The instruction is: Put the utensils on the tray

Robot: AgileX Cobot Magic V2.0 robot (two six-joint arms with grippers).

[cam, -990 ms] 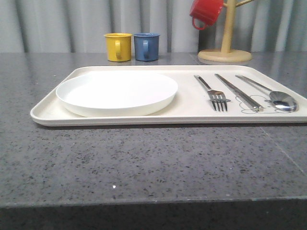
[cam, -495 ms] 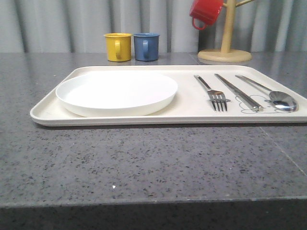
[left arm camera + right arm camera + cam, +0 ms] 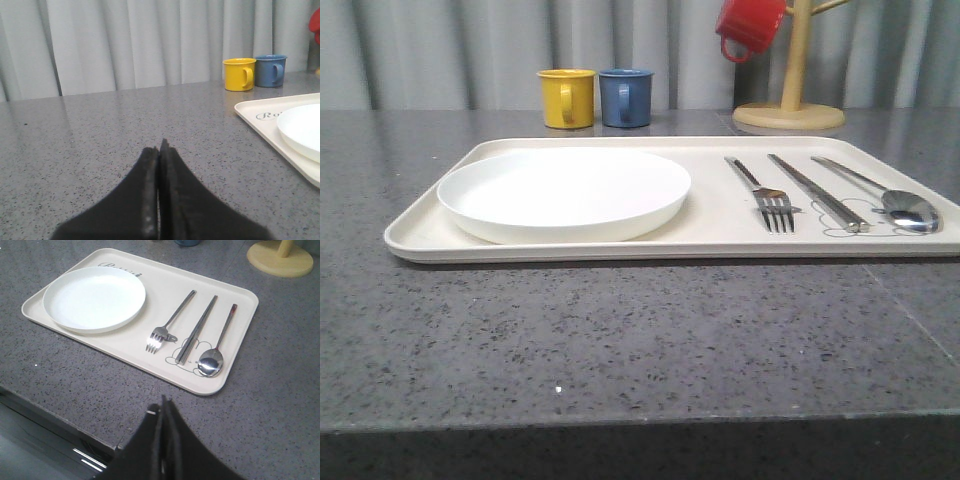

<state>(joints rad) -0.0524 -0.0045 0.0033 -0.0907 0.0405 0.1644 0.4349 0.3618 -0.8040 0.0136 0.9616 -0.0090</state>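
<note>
We see the tray (image 3: 720, 225) lying flat on the grey stone table (image 3: 620, 340), and all the utensils rest on it. The white plate (image 3: 565, 192) takes up the tray's left half. On the right half lie the fork (image 3: 766, 195), the straight bar-like piece (image 3: 817, 192) and the spoon (image 3: 895, 200), side by side and slightly apart, their handles pointing away from us and the fork tines and spoon bowl toward the near rim. The bar sits between the fork and the spoon.

Our right gripper (image 3: 164, 405) hangs above the table's near edge, its fingers pressed together on nothing; the tray lies ahead of it, with the bar the nearest utensil to its tips and the plate further off on the tray's left half. Our left gripper (image 3: 160, 150) is low over bare table, its fingers also closed tight and empty; the tray's left rim and the plate lie ahead and to its right, well apart from the tips.

Beyond the tray stand a yellow mug (image 3: 566, 98) and a blue mug (image 3: 625, 97), just beside each other. A red mug (image 3: 750, 28) hangs on a wooden mug tree (image 3: 790, 105) at the far right.
</note>
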